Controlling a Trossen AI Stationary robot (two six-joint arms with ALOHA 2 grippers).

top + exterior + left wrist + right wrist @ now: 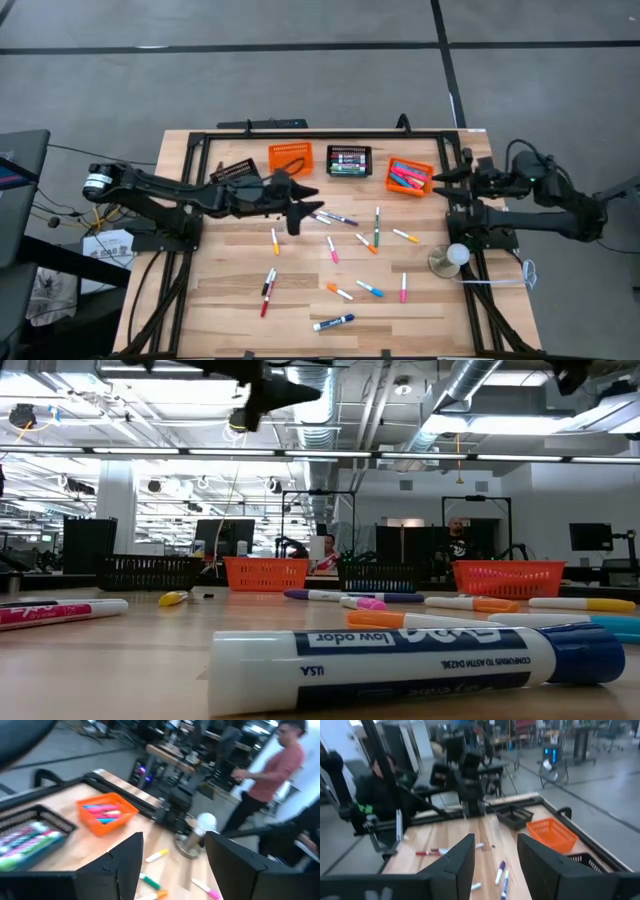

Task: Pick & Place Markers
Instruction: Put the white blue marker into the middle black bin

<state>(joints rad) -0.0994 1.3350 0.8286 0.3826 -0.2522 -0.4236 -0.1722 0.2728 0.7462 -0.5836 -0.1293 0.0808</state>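
Note:
Many markers (pixel 333 249) in mixed colours lie flat and scattered on the wooden table; a blue-capped one (pixel 333 322) lies near the front edge and fills the low view (pixel 400 665). More markers lie in an orange basket (pixel 409 177) and a black basket (pixel 349 160) at the back. My left gripper (pixel 303 207) hangs high over the table's middle (pixel 270 395), pointing about level toward the right side; it is open with nothing between its fingers (pixel 172 850). My right gripper (pixel 437 178) stands drawn back at the table's right edge, open and empty (pixel 495 850).
An orange basket (pixel 290 157) with no markers in it and a black one (pixel 238 170) stand at the back left. A small lamp on a round base (pixel 450 258) stands at the right edge. A black frame (pixel 320 133) rims the table. A person (pixel 270 775) stands beyond the right side.

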